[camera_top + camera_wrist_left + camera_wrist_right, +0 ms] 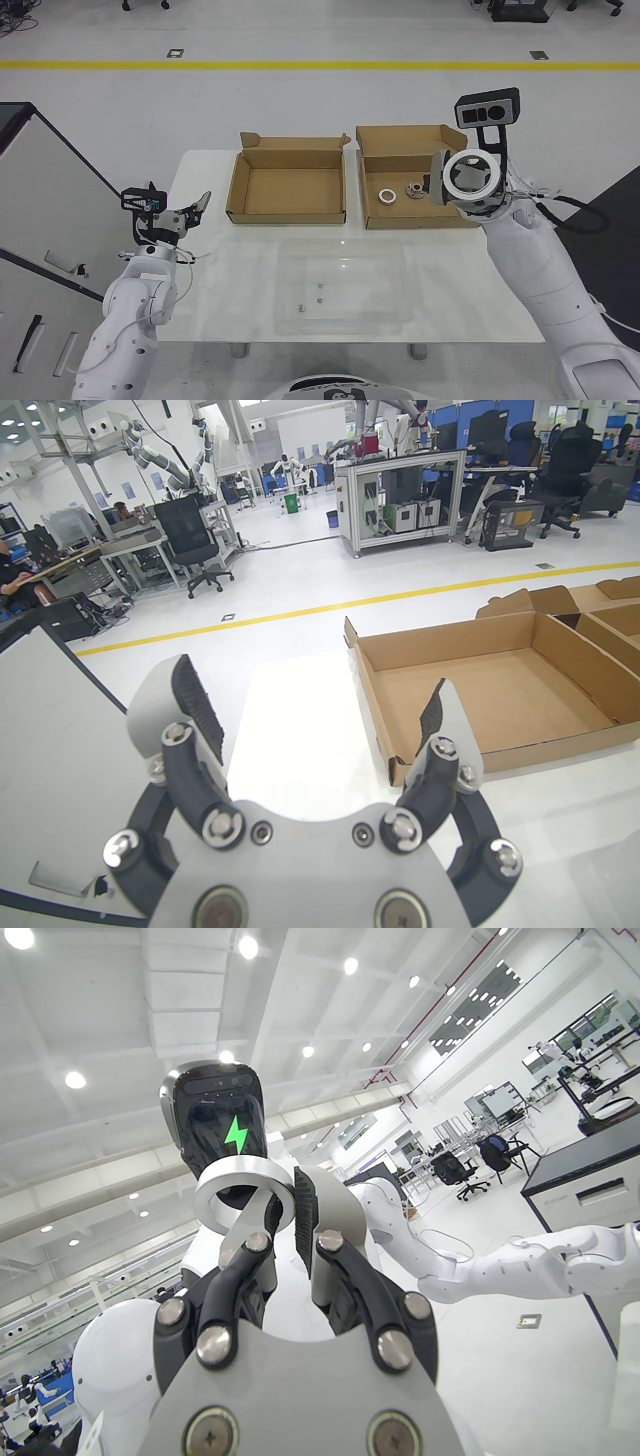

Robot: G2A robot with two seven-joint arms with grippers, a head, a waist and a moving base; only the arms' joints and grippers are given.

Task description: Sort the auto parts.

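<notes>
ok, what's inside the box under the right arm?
Two metal parts: a small ring and a hub-like piece beside it. The right end effector, holding a large ring, hides the right side of the box.

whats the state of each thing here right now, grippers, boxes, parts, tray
left gripper: open, empty, over the table's edge
right gripper: shut on the metal ring
metal ring: held off the table, above the right side of the right box
left box: lid open, empty
right box: lid open, two small parts lying inside
clear tray: on the table, a few small screws in it
</notes>
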